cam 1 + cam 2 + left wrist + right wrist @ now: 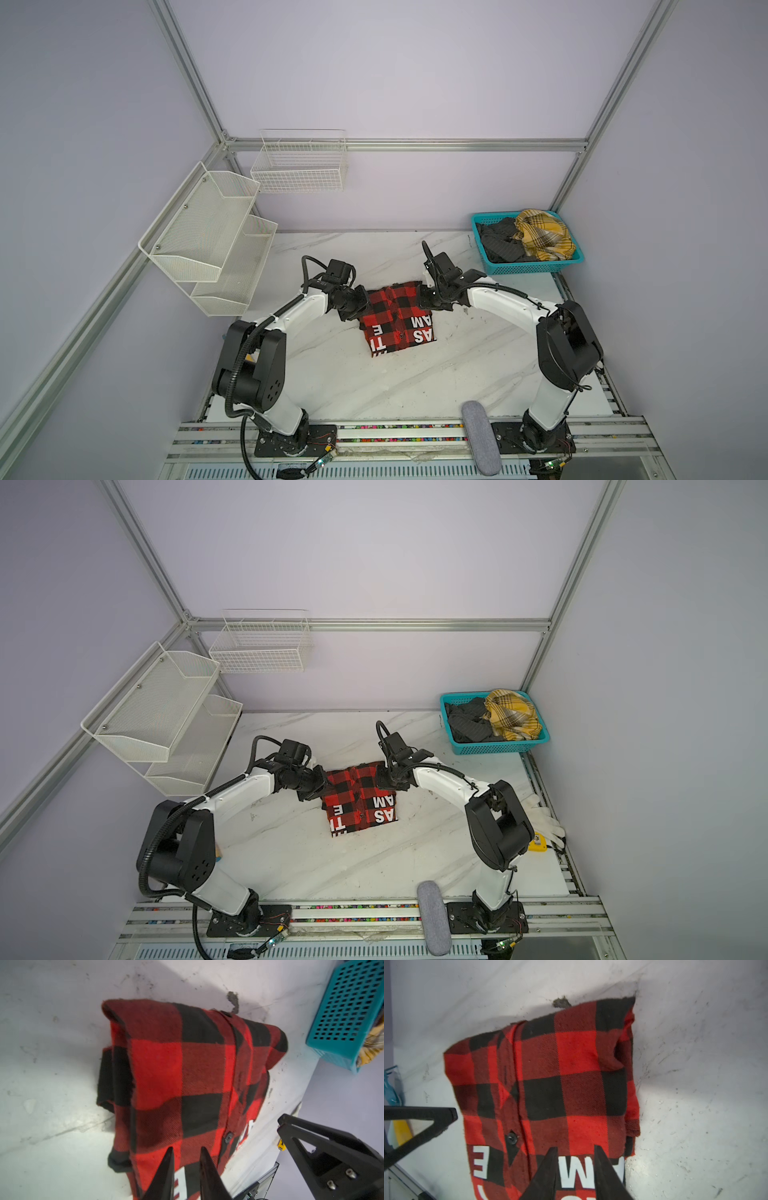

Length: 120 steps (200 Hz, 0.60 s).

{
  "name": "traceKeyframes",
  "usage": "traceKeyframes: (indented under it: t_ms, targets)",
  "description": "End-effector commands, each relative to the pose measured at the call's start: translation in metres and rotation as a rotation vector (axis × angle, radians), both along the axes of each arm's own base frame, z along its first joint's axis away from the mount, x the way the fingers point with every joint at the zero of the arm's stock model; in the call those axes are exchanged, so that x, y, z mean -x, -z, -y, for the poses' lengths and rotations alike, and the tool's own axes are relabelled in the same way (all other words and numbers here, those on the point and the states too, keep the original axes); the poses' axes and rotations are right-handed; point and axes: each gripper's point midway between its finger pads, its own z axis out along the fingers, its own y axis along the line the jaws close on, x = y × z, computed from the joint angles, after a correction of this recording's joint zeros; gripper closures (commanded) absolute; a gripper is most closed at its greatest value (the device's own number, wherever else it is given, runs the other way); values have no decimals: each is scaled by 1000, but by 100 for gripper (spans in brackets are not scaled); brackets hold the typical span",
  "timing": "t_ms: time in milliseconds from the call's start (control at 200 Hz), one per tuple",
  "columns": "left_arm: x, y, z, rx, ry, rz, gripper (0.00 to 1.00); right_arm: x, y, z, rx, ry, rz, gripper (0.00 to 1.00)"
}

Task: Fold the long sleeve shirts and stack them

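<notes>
The left gripper [186, 1150] and right gripper [575, 1148], both narrowly spread and gripping nothing, above the partly folded red-and-black check shirt [397, 320] at mid-table [332, 374]; fold not yet complete; next, fold the shirt smaller

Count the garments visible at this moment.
3. The red-and-black check shirt lies partly folded on the table between the arms. A dark grey garment and a yellow plaid garment sit in the teal basket. More may be hidden beneath them.
</notes>
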Motion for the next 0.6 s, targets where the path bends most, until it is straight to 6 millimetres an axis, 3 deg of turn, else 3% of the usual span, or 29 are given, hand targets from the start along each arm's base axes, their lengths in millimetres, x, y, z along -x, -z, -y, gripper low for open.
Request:
traceKeyframes:
  t_ms: [0, 115, 275, 520, 595]
  targets:
    - [-23, 0, -3, -3, -22, 54, 80, -2, 13, 3, 10, 23, 6, 71]
    - [-34, 17, -7, -32, -25, 37, 80, 6, 28, 4, 14, 23, -21, 75]
    - [-39, 43, -12, -46, -17, -12, 82, 34, 44, -4, 25, 10, -65, 79]
    - [-46, 52, -20, -88, 20, -4, 82, 86, 54, -16, 16, 15, -125, 82]
    - [-47, 50, -17, -79, 38, -8, 82, 92, 54, -9, 61, 30, -123, 82]
